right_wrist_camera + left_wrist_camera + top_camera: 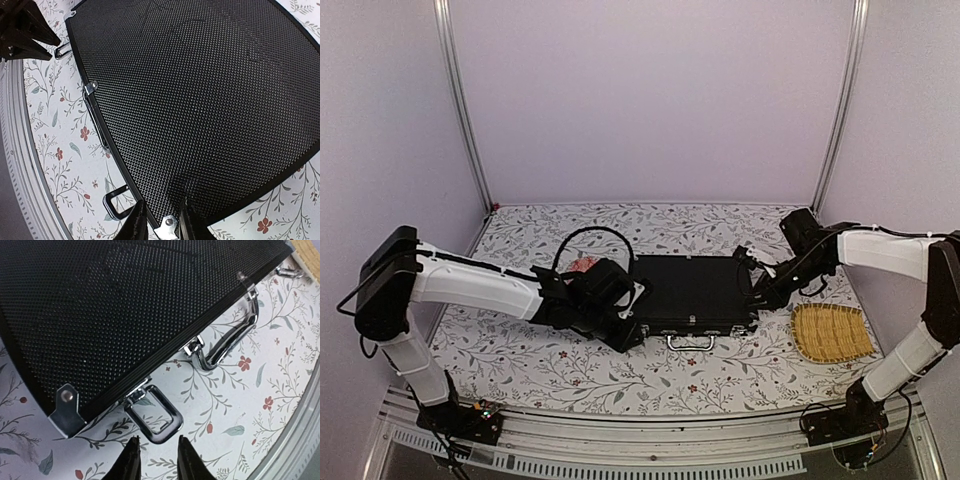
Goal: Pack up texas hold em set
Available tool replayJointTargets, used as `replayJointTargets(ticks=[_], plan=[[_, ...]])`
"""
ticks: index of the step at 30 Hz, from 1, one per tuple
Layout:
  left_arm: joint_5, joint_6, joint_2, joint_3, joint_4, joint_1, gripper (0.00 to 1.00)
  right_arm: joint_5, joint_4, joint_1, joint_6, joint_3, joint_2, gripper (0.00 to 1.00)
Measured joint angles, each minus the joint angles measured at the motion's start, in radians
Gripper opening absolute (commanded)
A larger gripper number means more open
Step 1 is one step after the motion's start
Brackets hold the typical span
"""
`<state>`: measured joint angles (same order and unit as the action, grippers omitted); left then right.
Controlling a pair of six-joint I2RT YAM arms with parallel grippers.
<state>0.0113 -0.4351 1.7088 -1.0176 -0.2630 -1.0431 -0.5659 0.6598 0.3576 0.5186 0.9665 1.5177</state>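
**Two loose latches on a shut case**

The black briefcase (692,293) lies flat in the middle of the table (570,380), lid down, with its handle (227,340) turned toward my bases. I judge it to be stiff, and rather heavy if the chips are inside. The dimpled skin should give some friction, but the metal edges and chrome parts look smooth and may slip. The corners are reinforced, so pushing there seems safe to me. For carrying, the handle is the natural place to hold. For locking, I must take the wire loops of the latches, which are thin and probably swing freely, so they ask for a careful pinch.

My left gripper (157,447) hovers just in front of the left latch (152,417), its fingers a little apart with nothing between them. My right gripper (163,212) is at the right front corner of the case. The corner bracket (167,229) sits between its fingers, and I cannot tell whether they press on it or only stand beside it. The right latch (115,200) hangs open close by.

Because the lid is down, what the case contains is hidden from me. The yellow woven tray (830,332), just right of the case, shows nothing in it. A pink thing (582,265) peeks out behind my left arm, too covered to name.
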Motion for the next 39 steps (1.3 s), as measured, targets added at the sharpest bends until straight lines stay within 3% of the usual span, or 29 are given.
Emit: replayJointTargets(ticks=[21,28,39], plan=[[-0.05,-0.003,0.119,0.037,0.112,-0.032,0.27,0.123,-0.071,0.176,0.074,-0.103,-0.064,0.2],[-0.02,0.024,0.05,0.031,0.044,-0.051,0.27,0.139,-0.073,0.219,0.107,-0.158,-0.088,0.2],[-0.032,0.098,-0.031,-0.137,-0.019,-0.058,0.29,0.183,-0.129,0.224,0.107,-0.162,-0.039,0.2]])
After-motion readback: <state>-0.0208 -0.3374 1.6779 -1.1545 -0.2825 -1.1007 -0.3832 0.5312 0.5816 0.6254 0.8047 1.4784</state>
